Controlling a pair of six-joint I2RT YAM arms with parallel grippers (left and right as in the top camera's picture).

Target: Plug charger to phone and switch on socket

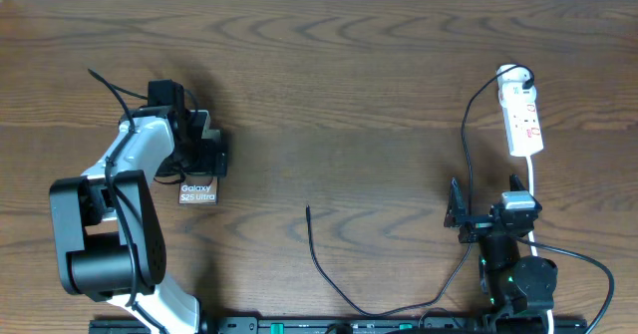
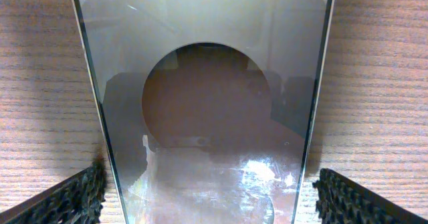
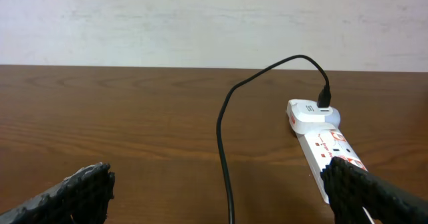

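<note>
Spanning all views is the brown wood table [image 1: 349, 105]. The left arm [image 1: 105, 224], the biggest item, sits at the L side w/ the left gripper [image 2: 210, 190] over the phone [image 1: 197, 191]. Its fingers [image 2: 67, 197] are apart, one on each side of the glossy slab, and the printed "Galaxy S25 Ultra" end shows clear of them. The right arm [image 1: 513, 274] sits bottom R. The right gripper [image 3: 217, 174] is spread wide, holds nothing, and faces the socket [image 1: 523, 120], which lies just beyond it. The charger [image 1: 329, 274] cable runs from the white adapter [image 3: 311, 114] at the socket's far end, loops past the R arm and curls back mid-table. Its plug tip [image 1: 308, 210] lies bare on the wood, well apart from the phone.
</note>
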